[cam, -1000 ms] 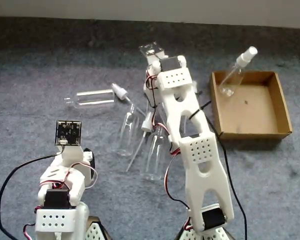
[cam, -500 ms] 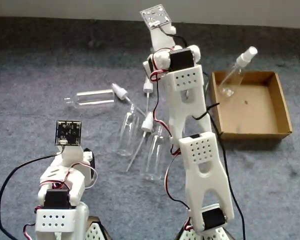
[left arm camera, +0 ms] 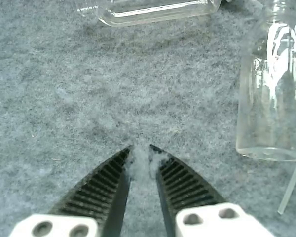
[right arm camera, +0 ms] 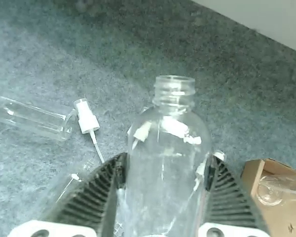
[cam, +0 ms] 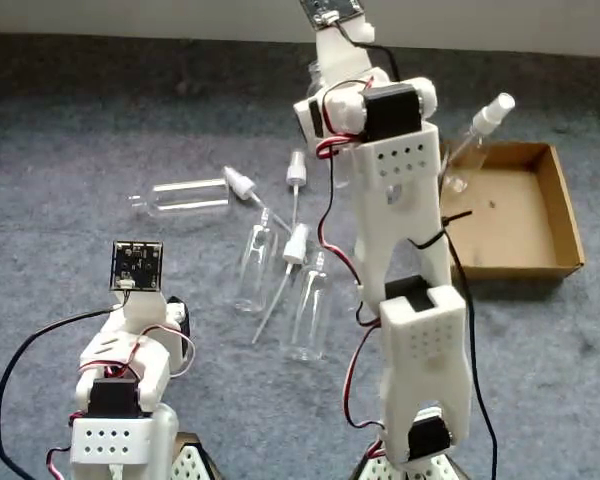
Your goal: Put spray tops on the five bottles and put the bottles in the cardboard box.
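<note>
Grey carpet-like cloth covers the table, with a pale strip of wall along its far edge. Farthest left of the cardboard box (cam: 565,215), the left gripper (left arm camera: 140,148) hangs low over bare cloth. Its jaws are almost together, leaving a thin gap with nothing in it. Well left of the box, a clear lying bottle (cam: 180,195) rests on its side without a cap, and a loose spray top (cam: 241,183) lies just off its base. Nearer the box lie a second open bottle (cam: 252,265) and a third open bottle (cam: 308,305), with a far spray top (cam: 297,168) and a near spray top (cam: 296,243) beside them. Just left of the box, the right gripper (right arm camera: 167,158) is raised. Its jaws press both sides of the held bottle (right arm camera: 167,143), whose uncapped neck sticks out past the fingertips. Inside the box, a capped bottle (cam: 472,145) leans on the far left wall, its spray head over the rim.
</note>
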`<move>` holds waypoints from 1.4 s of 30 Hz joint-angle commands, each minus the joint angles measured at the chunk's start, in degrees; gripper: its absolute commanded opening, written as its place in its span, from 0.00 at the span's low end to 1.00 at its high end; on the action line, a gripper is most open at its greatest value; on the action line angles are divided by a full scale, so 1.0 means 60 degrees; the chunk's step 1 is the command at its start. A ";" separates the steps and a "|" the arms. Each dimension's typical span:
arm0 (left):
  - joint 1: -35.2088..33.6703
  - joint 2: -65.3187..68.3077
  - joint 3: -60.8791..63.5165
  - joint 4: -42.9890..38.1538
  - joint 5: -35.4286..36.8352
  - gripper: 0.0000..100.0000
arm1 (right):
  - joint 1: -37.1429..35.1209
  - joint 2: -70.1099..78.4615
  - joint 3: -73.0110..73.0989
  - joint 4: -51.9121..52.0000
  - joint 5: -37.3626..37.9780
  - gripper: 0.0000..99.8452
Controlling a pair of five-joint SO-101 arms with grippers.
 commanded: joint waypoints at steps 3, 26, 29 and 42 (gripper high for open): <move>-0.0066 -0.0081 -0.0051 -0.0205 0.0044 0.01 | 0.0139 -0.2864 0.1399 0.0212 0.0044 0.16; -0.0066 -0.0081 -0.0037 -0.0176 0.0044 0.01 | 0.0139 -1.1758 1.0366 -0.0725 0.0073 0.16; -0.0066 -0.0081 -0.0037 -0.0176 0.0059 0.01 | 0.0139 -1.2696 1.2139 -0.1399 0.0044 0.16; -0.0066 -0.0081 0.0198 -0.0220 0.0059 0.01 | 0.0139 -1.7473 2.0007 -0.5458 0.0029 0.16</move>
